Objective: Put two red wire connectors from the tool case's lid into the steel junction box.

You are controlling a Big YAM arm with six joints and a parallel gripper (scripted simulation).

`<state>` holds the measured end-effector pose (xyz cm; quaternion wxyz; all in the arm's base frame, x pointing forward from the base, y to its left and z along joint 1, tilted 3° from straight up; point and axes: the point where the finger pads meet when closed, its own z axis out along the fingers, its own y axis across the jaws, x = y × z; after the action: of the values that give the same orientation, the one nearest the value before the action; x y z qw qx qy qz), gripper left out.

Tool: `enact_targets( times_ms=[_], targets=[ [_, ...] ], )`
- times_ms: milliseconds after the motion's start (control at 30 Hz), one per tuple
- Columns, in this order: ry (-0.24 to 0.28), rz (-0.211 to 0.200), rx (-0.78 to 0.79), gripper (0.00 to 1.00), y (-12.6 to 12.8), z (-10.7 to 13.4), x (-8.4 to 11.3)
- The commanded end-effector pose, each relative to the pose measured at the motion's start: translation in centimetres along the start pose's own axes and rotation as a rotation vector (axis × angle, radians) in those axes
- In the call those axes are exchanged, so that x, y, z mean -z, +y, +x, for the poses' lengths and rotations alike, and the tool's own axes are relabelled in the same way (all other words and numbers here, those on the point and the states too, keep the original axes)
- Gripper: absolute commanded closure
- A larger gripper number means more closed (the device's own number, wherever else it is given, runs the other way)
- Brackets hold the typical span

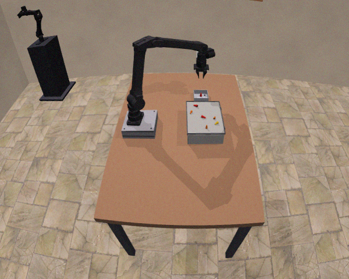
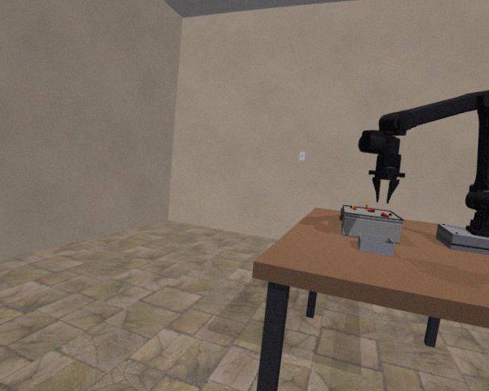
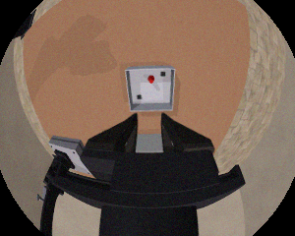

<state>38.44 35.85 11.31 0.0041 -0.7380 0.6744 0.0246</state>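
The small steel junction box (image 1: pixel 196 97) (image 2: pixel 375 247) (image 3: pixel 162 96) stands just behind the tool case, with one red wire connector (image 1: pixel 200 95) (image 3: pixel 150 79) inside it. The tool case's grey lid (image 1: pixel 198 123) (image 2: pixel 370 227) carries two red connectors (image 1: pixel 195 105) (image 1: pixel 203 116), some orange ones (image 1: pixel 191 112) and a yellow one (image 1: pixel 216 122). My gripper (image 1: pixel 201 77) (image 2: pixel 385 199) (image 3: pixel 148 117) hangs well above the junction box, pointing straight down. Its fingers stand partly apart with nothing between them.
The arm's grey base plate (image 1: pixel 146 123) (image 2: pixel 455 238) (image 3: pixel 68 149) sits on the brown table (image 1: pixel 174 180), left of the case. A second arm on a black pedestal (image 1: pixel 48 65) stands on the floor, far left of the table.
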Motion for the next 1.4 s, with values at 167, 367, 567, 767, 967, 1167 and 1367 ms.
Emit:
enact_targets(
  times_ms=[167,367,567,767,967,1167,1367],
  targets=[
    [-0.031,0.044,0.011,0.71,-1.9,-1.1,2.2],
    [-0.033,0.048,-0.06,0.71,-2.3,0.3,2.4],
    [-0.03,0.042,-0.267,0.71,-3.0,4.6,1.9],
    [-0.028,0.039,-0.472,0.71,-3.7,8.7,1.5],
    [-0.028,0.039,-0.61,0.71,-4.0,11.4,1.4],
    [-0.029,0.038,-0.842,0.71,-4.4,15.8,1.2],
    [-0.029,0.037,-1.033,0.71,-4.3,19.4,0.9]
  ],
)
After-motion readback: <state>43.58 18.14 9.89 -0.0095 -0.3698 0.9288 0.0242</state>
